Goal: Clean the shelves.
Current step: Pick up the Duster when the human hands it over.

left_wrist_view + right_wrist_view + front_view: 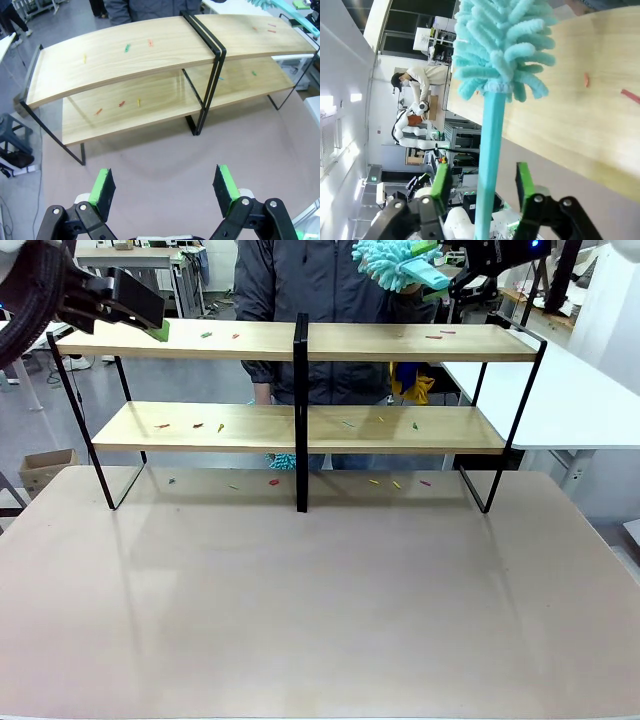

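On the beige table the shelves stand across the far half, with coloured scraps on both boards and underneath. Left gripper by top board's left end, fingers apart, empty. Right gripper fingers apart either side of teal duster handle, above right end. Person behind.

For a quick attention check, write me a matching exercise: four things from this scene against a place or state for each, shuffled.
1. left pincer
2. duster
3. shelves
4. person

A. standing on the far side of the shelves
B. strewn with coloured scraps
C. open
D. turquoise, handle between the right pincer fingers

Pairs: 1-C, 2-D, 3-B, 4-A
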